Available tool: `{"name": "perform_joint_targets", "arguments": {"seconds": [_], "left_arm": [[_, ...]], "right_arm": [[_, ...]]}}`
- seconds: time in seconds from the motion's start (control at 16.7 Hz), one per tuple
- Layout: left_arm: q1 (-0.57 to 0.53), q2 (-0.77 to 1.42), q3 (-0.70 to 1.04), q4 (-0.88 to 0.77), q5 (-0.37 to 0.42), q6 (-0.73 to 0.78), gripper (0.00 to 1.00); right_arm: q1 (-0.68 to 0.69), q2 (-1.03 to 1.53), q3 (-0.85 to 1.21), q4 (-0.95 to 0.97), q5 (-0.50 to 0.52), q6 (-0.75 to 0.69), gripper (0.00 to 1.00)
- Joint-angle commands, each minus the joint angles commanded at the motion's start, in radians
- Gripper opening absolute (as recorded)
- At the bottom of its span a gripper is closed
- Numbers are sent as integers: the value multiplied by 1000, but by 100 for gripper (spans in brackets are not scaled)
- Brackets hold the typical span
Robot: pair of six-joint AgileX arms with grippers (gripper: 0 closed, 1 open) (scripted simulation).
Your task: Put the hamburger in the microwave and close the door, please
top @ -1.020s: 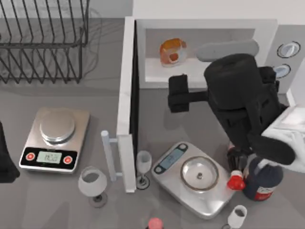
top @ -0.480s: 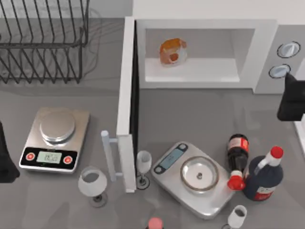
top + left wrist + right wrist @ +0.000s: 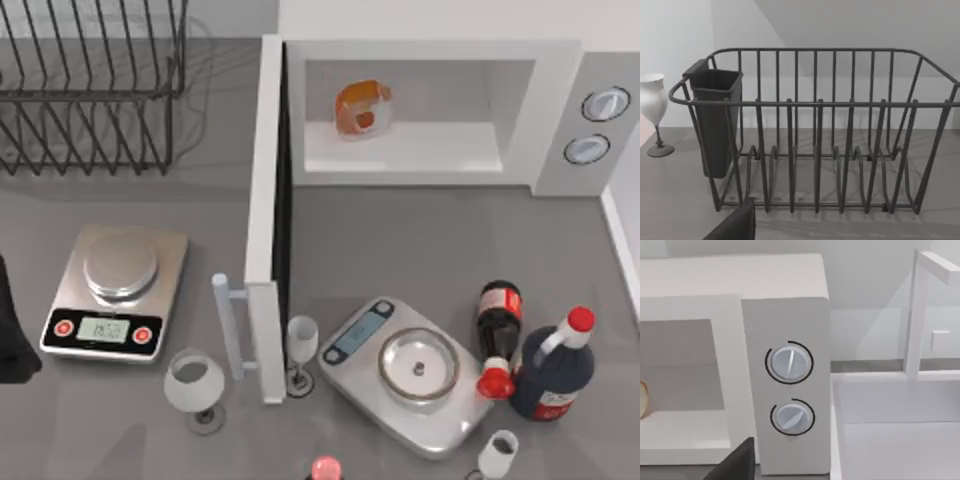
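Observation:
The hamburger stands on edge inside the white microwave at the back, left of the cavity's middle; its edge also shows in the right wrist view. The door stands wide open, swung toward the table's front, with its bar handle facing left. The grey panel with two dials stands in the middle of the right wrist view, where a dark part of my right gripper sits low in the picture. My left arm is parked at the left edge; a dark part of my left gripper faces a dish rack.
A wire dish rack stands back left. A scale sits at left, another front centre. Wine glasses flank the door's end. Bottles and a small glass crowd the front right.
My right arm has pulled back from in front of the microwave, moved right and left the top view. The hamburger stays in the cavity; the door has not moved.

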Motion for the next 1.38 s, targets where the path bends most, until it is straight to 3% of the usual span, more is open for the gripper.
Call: {"name": "perform_joint_targets", "arguments": {"seconds": [0.24,0.6,1.38], "left_arm": [[0,0,0,0,0,0,100],[0,0,0,0,0,0,100],[0,0,0,0,0,0,2]], "right_arm": [[-89,-163,-96,-13,-71,-42,100],[-100,-180,-107,-14,-79,-47,100],[-100,-180,-107,-14,-79,-47,100]]}}
